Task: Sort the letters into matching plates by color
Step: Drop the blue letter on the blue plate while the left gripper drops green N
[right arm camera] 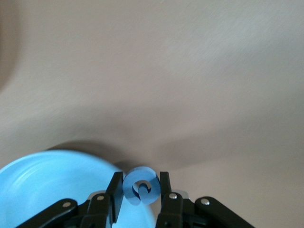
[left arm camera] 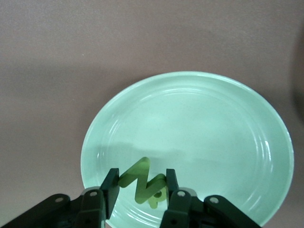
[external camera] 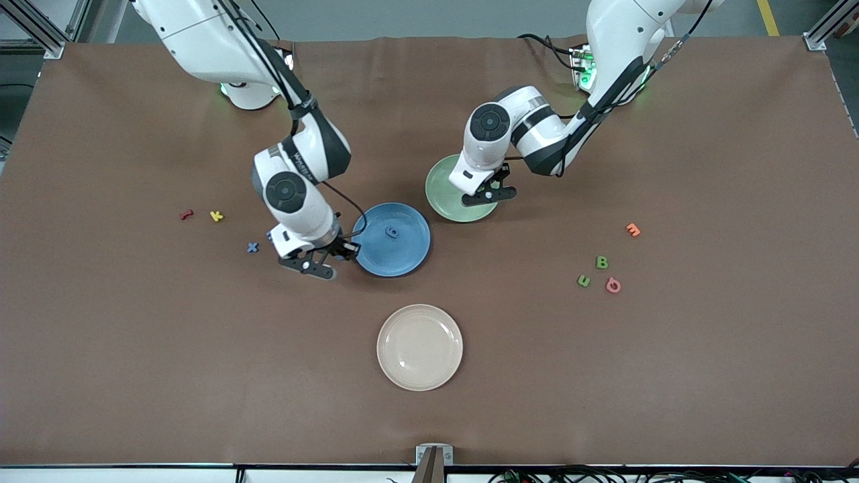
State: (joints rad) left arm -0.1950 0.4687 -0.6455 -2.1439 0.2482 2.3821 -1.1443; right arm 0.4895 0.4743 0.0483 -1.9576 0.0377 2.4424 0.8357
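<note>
The left pincer (left arm camera: 138, 190) clamped a light, squashy green foam zigzag letter (left arm camera: 142, 183) across its flanks over the round pale green plate (left arm camera: 228, 118); the right pincer (right arm camera: 138, 192) clamped a curled blue foam letter (right arm camera: 141, 187) beside the round blue plate's (right arm camera: 52, 183) rim.

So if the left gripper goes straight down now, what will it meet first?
Most likely the pale green plate: the left gripper, holding a green letter, hangs over the plate, though its height is unclear.

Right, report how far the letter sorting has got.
Done: one blue letter lies in the blue plate. In hand: the right pincer holds another blue letter; the left pincer holds a green letter over the green plate. Left: the blue X, green B and green U.
</note>
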